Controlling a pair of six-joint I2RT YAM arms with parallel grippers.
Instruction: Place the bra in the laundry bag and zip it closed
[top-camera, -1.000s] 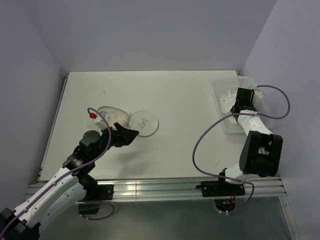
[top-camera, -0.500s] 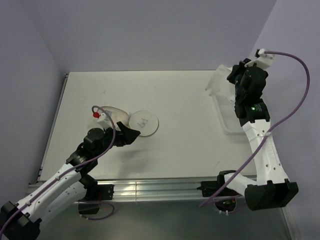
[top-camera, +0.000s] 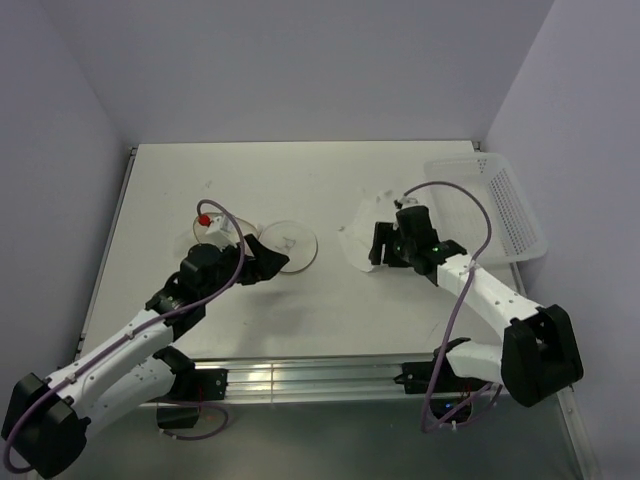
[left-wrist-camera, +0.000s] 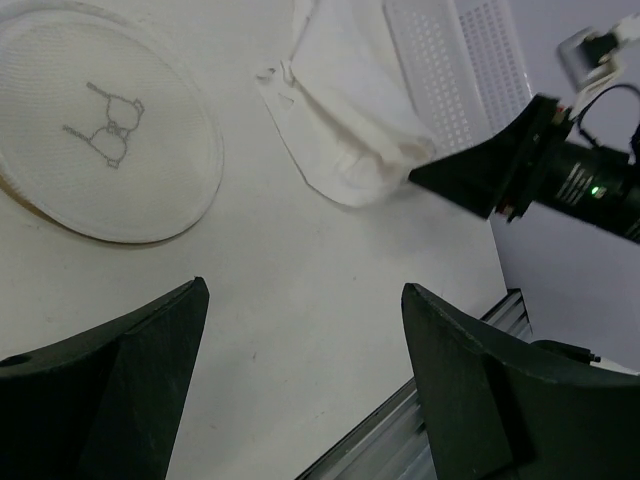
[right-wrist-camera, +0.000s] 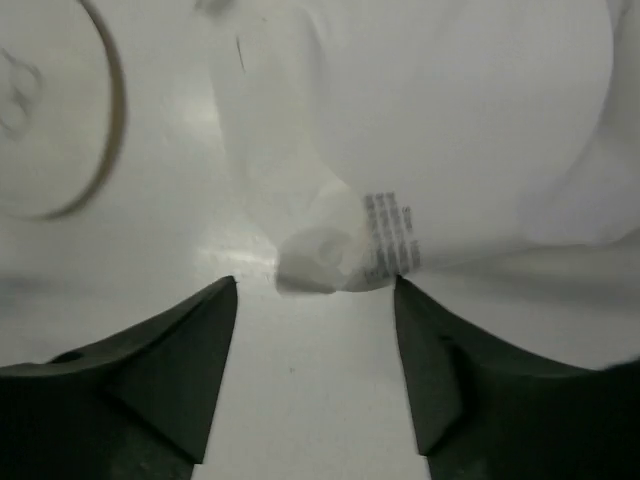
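Note:
The bra (top-camera: 362, 216) lies crumpled on the table right of centre; in the left wrist view the bra (left-wrist-camera: 345, 130) is a folded white heap. My right gripper (top-camera: 378, 245) stands open at its near edge, and in its own view the right gripper (right-wrist-camera: 315, 285) has the bra's labelled end (right-wrist-camera: 390, 238) just past the fingertips, not clamped. The laundry bag (top-camera: 290, 246) lies flat left of centre, its round face with the bra symbol (left-wrist-camera: 105, 130) up and its tan rim (right-wrist-camera: 105, 120) showing. My left gripper (top-camera: 267, 263) hovers open beside the bag, empty (left-wrist-camera: 305, 290).
A white perforated plastic basket (top-camera: 495, 200) stands at the right edge against the wall, also seen as the basket (left-wrist-camera: 460, 60) behind the bra. The right arm's cable loops above the table. The metal rail (top-camera: 320, 378) runs along the near edge.
The right arm swung from the basket to the table's middle carrying the bra, then opened and let it go. The basket stayed where it was. The left gripper edged closer to the bag.

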